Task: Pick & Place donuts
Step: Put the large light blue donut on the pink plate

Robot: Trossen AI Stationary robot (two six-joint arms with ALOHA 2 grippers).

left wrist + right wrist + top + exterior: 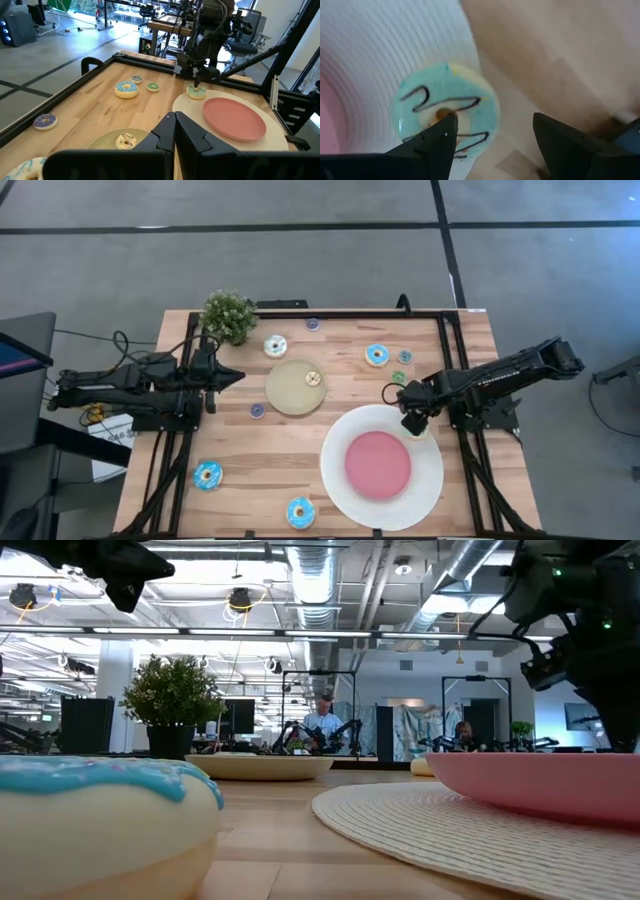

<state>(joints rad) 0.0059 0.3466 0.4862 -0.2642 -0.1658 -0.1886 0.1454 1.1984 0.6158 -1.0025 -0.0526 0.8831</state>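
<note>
My right gripper (494, 131) hangs open, pointing down, over a pale green iced donut (447, 112) with dark zigzag lines. That donut lies flat on the far right rim of the big white plate (335, 435), part of it reaching past the edge over the table. One fingertip (445, 131) is over the donut's hole, the other (545, 127) well outside its edge. My left gripper (236, 376) waits shut above the table's left side, near the tan plate (290, 392), which carries a tiny cream donut (313, 378). Several more donuts lie about the table. My right gripper comes at the green iced donut from above. One fingertip (445, 131) is at the hole (440, 115) and the other is clear of the outer edge. I cannot tell whether any finger touches it. The donut lies flat on the plate's rim.
Blue iced donuts lie at the near left (207, 475), near edge (300, 512) and far right (376, 355); a white one (275, 346) is beside a potted plant (228, 315). Tiny donuts (257, 410) (398, 377) (313, 324) dot the wood. The plate's pink centre (377, 465) is bare.
</note>
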